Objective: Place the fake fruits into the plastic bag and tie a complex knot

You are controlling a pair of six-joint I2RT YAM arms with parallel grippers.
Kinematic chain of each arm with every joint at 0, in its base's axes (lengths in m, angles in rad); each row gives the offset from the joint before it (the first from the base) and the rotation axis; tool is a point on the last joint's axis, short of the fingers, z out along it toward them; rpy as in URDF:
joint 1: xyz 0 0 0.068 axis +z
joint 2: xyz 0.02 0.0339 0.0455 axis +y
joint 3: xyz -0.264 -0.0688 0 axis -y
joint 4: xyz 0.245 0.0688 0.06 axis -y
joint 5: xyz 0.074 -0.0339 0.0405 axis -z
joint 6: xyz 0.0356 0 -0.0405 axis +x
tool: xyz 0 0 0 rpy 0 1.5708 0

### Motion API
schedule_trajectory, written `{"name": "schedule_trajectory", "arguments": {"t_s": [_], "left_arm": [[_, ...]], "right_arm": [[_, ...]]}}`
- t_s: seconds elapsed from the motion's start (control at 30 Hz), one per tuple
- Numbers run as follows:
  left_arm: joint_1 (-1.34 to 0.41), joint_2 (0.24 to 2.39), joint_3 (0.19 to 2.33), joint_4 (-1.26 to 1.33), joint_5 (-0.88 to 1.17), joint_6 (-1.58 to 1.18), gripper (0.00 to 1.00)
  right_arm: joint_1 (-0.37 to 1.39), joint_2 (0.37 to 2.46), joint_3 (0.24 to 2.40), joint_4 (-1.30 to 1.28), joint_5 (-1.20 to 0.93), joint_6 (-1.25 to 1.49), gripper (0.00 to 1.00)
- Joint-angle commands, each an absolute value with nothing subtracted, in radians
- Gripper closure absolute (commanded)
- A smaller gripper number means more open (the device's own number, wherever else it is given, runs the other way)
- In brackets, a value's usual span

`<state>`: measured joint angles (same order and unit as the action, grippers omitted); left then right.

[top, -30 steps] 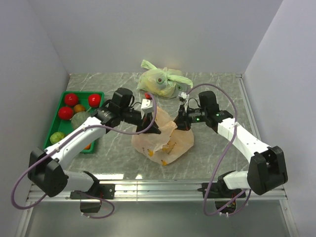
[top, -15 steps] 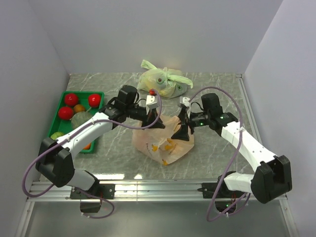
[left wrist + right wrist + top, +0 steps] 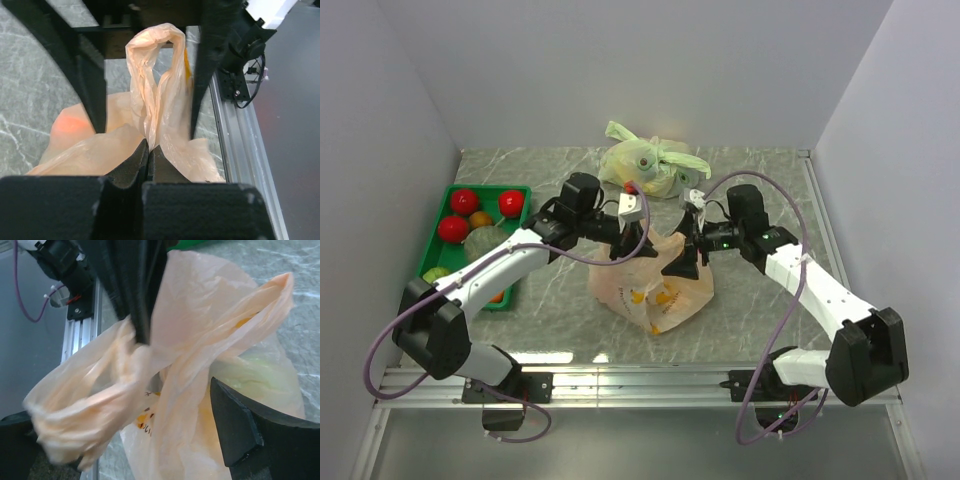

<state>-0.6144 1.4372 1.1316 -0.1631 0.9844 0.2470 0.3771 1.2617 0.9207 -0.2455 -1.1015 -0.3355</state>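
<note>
Peach-orange plastic bag [image 3: 655, 290] at mid-worktop: the left hand clamps its film and the right hand stands spread.

The left hand [image 3: 628, 246] sits at the bag's 11 o'clock, its jaws pressed together on a fold of the bag. In the left wrist view a handle loop [image 3: 155, 45] rises from that pinch. The right hand [image 3: 682, 262] is at the bag's 1 o'clock with its fingers [image 3: 212, 60] wide apart on either side of the loop, and I cannot tell whether they touch it. An orange shape and a pale green one show dimly through the film. More fake fruits [image 3: 463, 200], red, orange and green, lie in a green tray [image 3: 520, 190] at 9 o'clock on the worktop [image 3: 760, 200]. A pale green bag [image 3: 645, 165] rests at 12 o'clock.
</note>
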Motion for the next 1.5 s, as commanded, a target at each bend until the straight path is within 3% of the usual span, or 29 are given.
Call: {"name": "schedule_trajectory", "arguments": {"t_s": [0.0, 0.37, 0.63, 0.7, 0.8, 0.83, 0.87, 0.9, 0.93, 1.0, 1.1, 1.23, 1.47], "left_arm": [[-0.637, 1.417, 1.126, -0.193, 1.025, 0.339, 1.0], [-0.638, 1.402, 1.098, -0.215, 1.006, 0.367, 0.99], [-0.64, 1.45, 1.12, -0.218, 0.925, 0.347, 0.99], [-0.64, 1.462, 1.127, -0.232, 0.933, 0.354, 0.99], [-0.641, 1.465, 1.127, -0.23, 0.931, 0.356, 1.0], [-0.643, 1.463, 1.129, -0.232, 0.927, 0.357, 0.98], [-0.643, 1.462, 1.138, -0.235, 0.919, 0.351, 0.93], [-0.643, 1.459, 1.147, -0.236, 0.904, 0.33, 0.75], [-0.641, 1.457, 1.164, -0.254, 0.884, 0.31, 0.65], [-0.631, 1.436, 1.229, -0.322, 0.885, 0.302, 0.47], [-0.574, 1.35, 1.265, -0.325, 0.937, 0.236, 0.29], [-0.477, 1.282, 1.285, -0.354, 0.887, 0.192, 0.23], [-0.371, 1.453, 1.426, -0.578, 0.926, 0.357, 0.24]], "right_arm": [[0.382, 1.275, 0.896, -0.137, -1.074, -0.279, 0.12], [0.396, 1.334, 0.876, -0.092, -1.005, -0.302, 0.12], [0.411, 1.385, 0.902, -0.143, -1.074, -0.339, 0.22], [0.413, 1.391, 0.908, -0.135, -1.074, -0.336, 0.31], [0.413, 1.402, 0.925, -0.141, -1.075, -0.333, 0.55], [0.413, 1.405, 0.928, -0.143, -1.084, -0.331, 0.64], [0.411, 1.404, 0.93, -0.141, -1.088, -0.328, 0.83], [0.416, 1.402, 0.93, -0.143, -1.086, -0.33, 0.93], [0.417, 1.394, 0.928, -0.146, -1.082, -0.339, 1.0], [0.417, 1.388, 0.922, -0.167, -1.066, -0.351, 1.0], [0.417, 1.379, 0.917, -0.212, -1.058, -0.406, 1.0], [0.423, 1.344, 0.9, -0.219, -1.049, -0.471, 1.0], [0.451, 1.301, 0.893, -0.244, -1.017, -0.577, 1.0]]}}
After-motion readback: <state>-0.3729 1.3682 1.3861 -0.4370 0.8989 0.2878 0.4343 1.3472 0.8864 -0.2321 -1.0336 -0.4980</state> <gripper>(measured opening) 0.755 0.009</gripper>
